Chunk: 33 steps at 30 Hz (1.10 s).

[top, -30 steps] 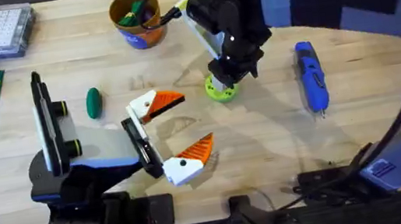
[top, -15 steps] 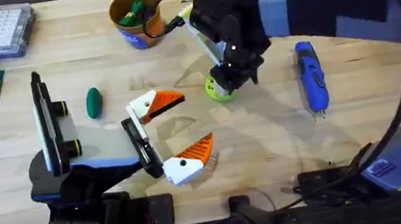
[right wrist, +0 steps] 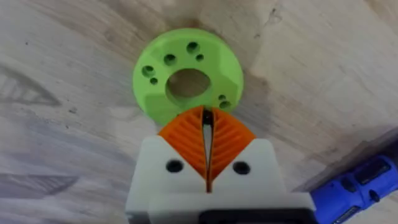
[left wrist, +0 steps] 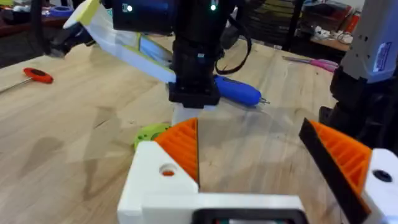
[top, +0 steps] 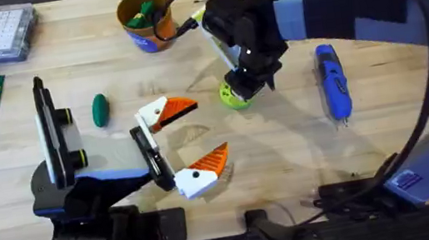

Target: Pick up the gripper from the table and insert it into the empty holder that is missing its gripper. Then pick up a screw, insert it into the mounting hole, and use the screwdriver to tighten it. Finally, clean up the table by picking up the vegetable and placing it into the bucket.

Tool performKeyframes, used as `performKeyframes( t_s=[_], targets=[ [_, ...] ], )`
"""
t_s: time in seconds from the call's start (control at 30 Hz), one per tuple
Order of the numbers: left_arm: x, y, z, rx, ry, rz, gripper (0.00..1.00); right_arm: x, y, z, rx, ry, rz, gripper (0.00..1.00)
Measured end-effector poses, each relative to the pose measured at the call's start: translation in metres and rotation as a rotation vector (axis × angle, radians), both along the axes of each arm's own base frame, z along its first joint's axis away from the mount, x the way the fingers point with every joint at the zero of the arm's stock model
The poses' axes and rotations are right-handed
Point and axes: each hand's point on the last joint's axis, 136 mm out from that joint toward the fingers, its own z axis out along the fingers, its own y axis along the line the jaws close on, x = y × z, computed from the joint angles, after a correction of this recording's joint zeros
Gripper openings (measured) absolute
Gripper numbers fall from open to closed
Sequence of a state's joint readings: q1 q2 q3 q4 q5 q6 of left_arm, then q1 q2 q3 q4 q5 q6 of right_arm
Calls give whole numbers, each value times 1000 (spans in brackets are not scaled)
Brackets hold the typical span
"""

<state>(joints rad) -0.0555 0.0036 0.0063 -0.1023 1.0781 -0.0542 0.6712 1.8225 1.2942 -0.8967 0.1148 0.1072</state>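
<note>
A smooth dark-green oval vegetable lies on the grained wooden counter. The left end effector is held open; the right end effector, its ribbed orange pads pressed shut, is poised over a green holed ring.

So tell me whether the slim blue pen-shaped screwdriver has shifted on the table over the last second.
No. The slim blue pen-shaped screwdriver lies in the same spot on the wooden table, right of the green ring.

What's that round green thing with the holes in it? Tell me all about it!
The green ring is a bright lime disc that looks like plastic, with a big hole in the middle and small holes around it. It lies flat on the wooden table, near the middle. The right gripper sits right at its edge, orange pads pressed together, holding nothing. The blue screwdriver lies apart from it.
</note>
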Motion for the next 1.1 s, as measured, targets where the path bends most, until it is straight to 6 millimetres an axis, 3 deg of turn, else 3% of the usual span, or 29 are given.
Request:
performKeyframes(
  t_s=[0.6,0.8,1.1],
  targets=[
    [0,0,0,0,0,0,986,-4,-2,6,0,5,8,7],
    [0,0,0,0,0,0,986,-10,-7,42,41,-42,9,7],
    [0,0,0,0,0,0,986,-4,-2,114,120,-147,32,7]
  ],
)
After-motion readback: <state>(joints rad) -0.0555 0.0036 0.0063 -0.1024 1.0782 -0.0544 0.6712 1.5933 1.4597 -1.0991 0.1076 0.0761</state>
